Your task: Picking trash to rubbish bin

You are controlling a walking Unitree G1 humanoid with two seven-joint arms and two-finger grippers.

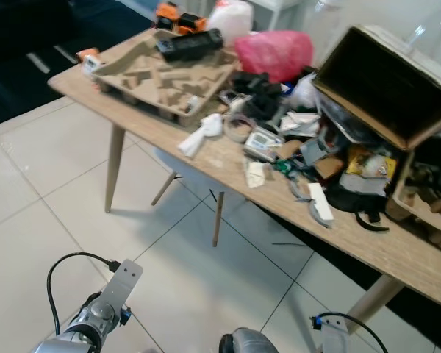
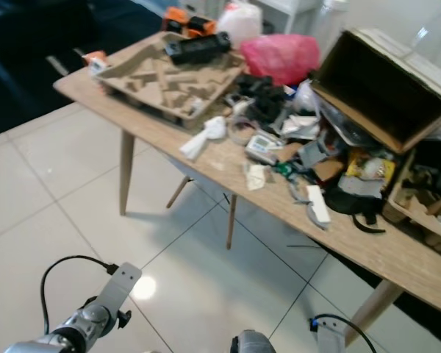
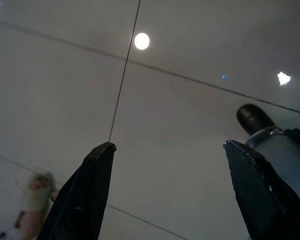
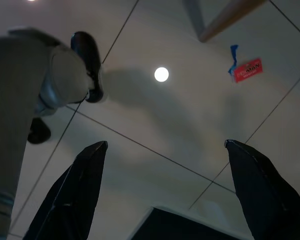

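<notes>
From the head cam you had a wooden table (image 1: 206,158) piled with trash, a crumpled white tissue (image 1: 203,134) near its front edge. Left gripper (image 3: 167,150) hung spread wide over floor tiles (image 3: 180,125). Right gripper (image 4: 165,150) was also wide apart, above a red label (image 4: 248,69).

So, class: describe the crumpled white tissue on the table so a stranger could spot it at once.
Start at the long wooden table and find the moulded brown pulp tray at its far left. The white tissue lies just off the tray's near corner, by the table's front edge, the only plain white twisted wad there.

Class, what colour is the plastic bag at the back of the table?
Pink; the plastic bag shows best in the left eye view.
</notes>
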